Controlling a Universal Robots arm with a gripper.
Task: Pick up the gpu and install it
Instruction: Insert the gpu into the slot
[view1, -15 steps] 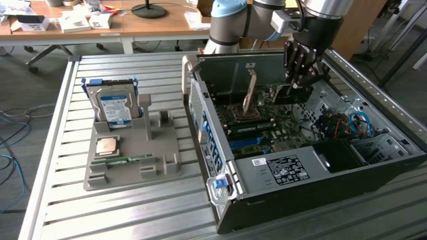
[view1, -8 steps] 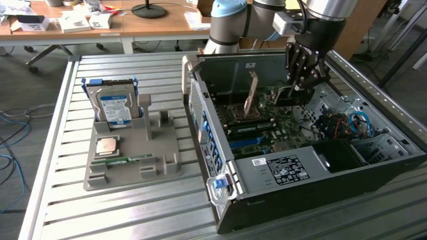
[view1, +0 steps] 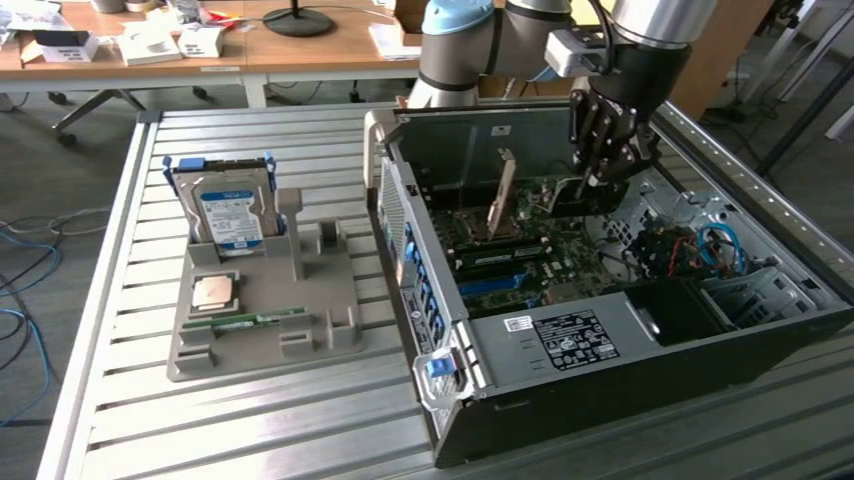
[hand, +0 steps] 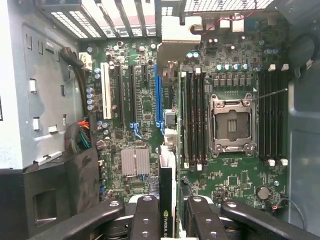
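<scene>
We log gripper (hand: 168, 214) pinching gpu (hand: 167, 172) edge-on between its fingers (hand: 145, 220), card held inside case (view1: 534, 410) over motherboard (hand: 145, 105), near blue slot (hand: 158, 95), we note tray (view1: 254, 345) with hard drive (view1: 230, 215) beside case on table (view1: 200, 420)

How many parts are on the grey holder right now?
3: hard drive upright at the holder's far end, CPU flat in the middle, memory stick lying just nearer the camera. Anything behind the drive would be hidden.
</scene>
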